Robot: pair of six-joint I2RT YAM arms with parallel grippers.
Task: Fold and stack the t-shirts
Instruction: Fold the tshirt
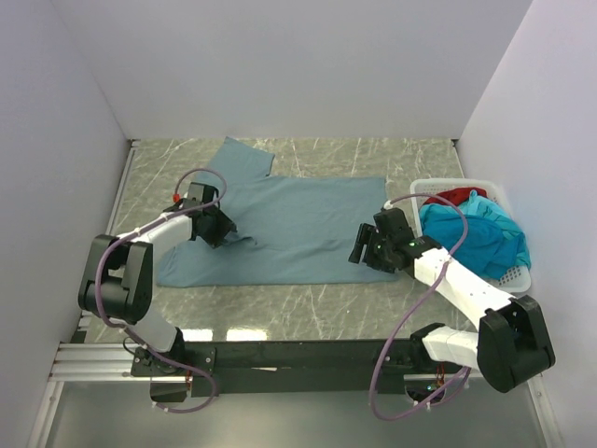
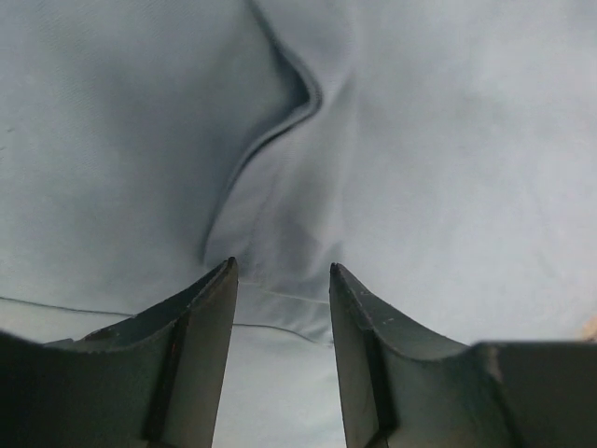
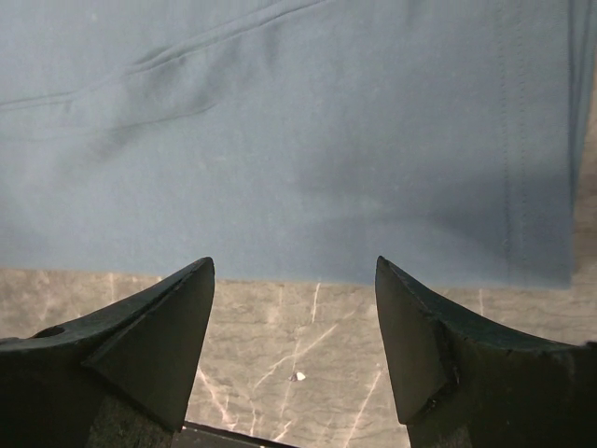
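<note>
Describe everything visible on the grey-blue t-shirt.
The grey-blue t-shirt is plain soft cloth, spread nearly flat on the marbled table. It lies sideways, with its stitched hem toward the right and one short sleeve angled to the far left. A crease puckers by the left tool, which seems to press on it. The right tool hovers open at its near right corner.

A grey marbled table (image 1: pixel 373 154) sits between plain white walls (image 1: pixel 298 65); a white lattice basket (image 1: pixel 516 277) stands at its right edge, by the wall
</note>
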